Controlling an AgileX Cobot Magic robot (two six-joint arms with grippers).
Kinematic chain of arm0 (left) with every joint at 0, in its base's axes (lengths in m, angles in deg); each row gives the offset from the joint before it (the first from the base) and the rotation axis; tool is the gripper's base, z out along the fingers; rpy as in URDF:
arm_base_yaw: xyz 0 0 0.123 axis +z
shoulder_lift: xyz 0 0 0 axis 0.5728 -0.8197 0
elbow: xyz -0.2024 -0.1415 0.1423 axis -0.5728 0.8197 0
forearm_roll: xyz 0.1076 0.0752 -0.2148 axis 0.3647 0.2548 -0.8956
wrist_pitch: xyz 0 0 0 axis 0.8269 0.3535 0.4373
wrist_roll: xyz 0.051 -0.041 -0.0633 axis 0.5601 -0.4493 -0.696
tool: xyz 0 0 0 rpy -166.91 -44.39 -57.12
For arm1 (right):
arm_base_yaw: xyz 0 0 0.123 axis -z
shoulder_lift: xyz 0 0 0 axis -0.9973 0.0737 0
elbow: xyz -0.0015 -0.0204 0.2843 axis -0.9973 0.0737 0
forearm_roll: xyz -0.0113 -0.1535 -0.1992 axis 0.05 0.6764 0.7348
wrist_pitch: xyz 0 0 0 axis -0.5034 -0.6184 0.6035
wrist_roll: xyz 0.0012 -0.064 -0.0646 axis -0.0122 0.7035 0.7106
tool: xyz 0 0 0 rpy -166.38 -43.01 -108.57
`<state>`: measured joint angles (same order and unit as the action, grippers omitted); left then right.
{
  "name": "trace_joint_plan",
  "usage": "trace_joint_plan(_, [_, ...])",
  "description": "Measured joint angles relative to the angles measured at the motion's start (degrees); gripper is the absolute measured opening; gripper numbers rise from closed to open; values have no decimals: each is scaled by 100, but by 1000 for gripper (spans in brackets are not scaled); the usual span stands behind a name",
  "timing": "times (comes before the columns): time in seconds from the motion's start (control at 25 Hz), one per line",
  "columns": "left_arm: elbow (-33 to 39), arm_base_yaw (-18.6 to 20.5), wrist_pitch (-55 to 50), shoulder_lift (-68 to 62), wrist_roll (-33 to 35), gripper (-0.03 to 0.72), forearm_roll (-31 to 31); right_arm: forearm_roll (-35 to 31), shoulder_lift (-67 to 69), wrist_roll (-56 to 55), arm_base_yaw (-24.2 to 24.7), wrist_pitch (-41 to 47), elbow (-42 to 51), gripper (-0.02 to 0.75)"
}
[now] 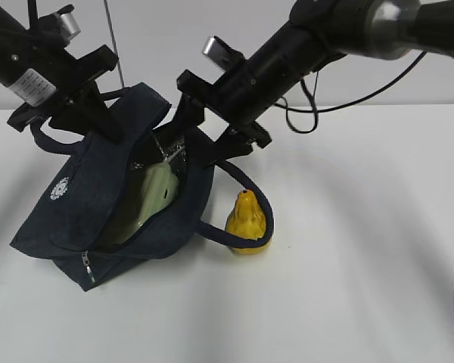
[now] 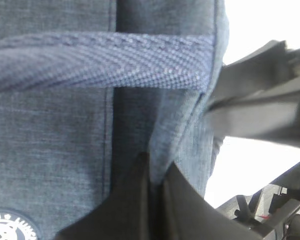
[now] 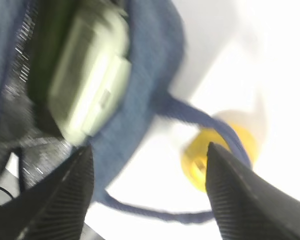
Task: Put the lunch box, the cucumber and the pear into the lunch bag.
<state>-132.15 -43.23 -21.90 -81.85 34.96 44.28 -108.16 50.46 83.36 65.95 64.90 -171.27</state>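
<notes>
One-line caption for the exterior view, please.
Left gripper pinches the lunch bag open, lunch box inside; right gripper open above; pear outside.

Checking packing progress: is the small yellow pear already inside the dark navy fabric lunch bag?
No, the small yellow pear stands on the white table beside the dark navy fabric lunch bag.

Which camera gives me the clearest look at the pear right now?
The exterior view: the pear stands sharp and upright on the table, inside the lunch bag's handle loop. The right wrist view shows it blurred, partly behind the handle. The left wrist view shows no pear.
</notes>
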Motion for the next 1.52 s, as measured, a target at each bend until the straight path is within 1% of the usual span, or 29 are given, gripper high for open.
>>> trace_joint_plan(0.08, [0, 0, -11, 0, 0, 2, 0, 817, -281, 0, 0, 25, 0, 524])
trace_joint_plan(0.2, [0, 0, -23, 0, 0, 2, 21, 1579, -712, -10, 0, 64, 185, 517])
trace_joint_plan(0.32, [0, 0, -24, 0, 0, 2, 34, 1974, -1109, -10, 0, 64, 715, 516])
trace_joint_plan(0.48, [0, 0, -64, 0, 42, 2, 44, 2374, -1543, 94, 0, 75, 1709, 514])
trace_joint_plan(0.68, [0, 0, -92, 6, 97, 2, -42, 2562, -1909, 219, 0, -57, 2804, 512])
trace_joint_plan(0.84, [0, 0, -99, 75, 245, 2, -164, 2817, -2032, 230, 0, -346, 3385, 512])
trace_joint_plan(1.08, [0, 4, -99, 218, 327, 2, -191, 2934, -2143, 238, 0, -669, 4034, 511])
trace_joint_plan(1.36, [0, 11, -99, 228, 477, 2, -419, 2934, -2152, 279, 0, -1031, 4575, 512])
trace_joint_plan(1.52, [0, 141, -88, 228, 539, 2, -422, 2934, -2167, 279, 0, -1226, 4746, 512])
